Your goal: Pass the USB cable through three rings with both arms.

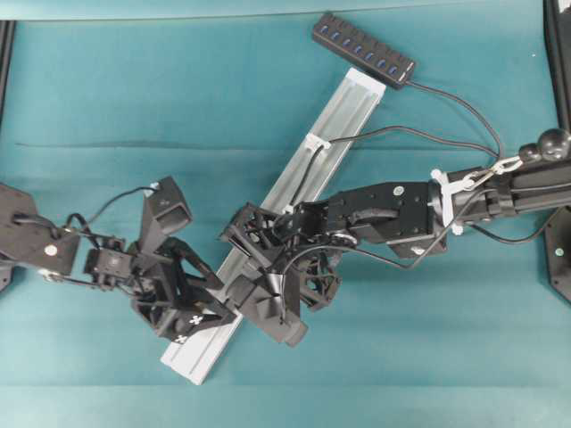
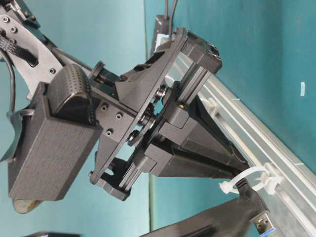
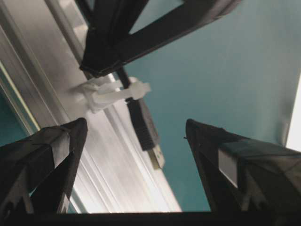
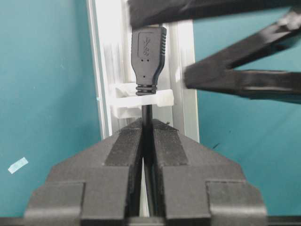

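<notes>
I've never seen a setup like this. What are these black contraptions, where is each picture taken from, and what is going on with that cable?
Two robot arms work over a teal table. One picture looks down from above, one from table height, and two from cameras on the wrists. A silver rail carries small white rings. The right gripper is shut on the USB cable, whose plug has passed through a ring. The left gripper is open around the plug, not touching it. The cable leads to a black hub.

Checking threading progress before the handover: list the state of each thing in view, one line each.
USB cable: plug through a ring, clamped just behind it.
Ring: threaded, on the rail.
Rail: flat on the table.
Right gripper: shut on the cable.
Left gripper: open, straddling the plug, not touching.
Hub: beside the rail's end.
</notes>
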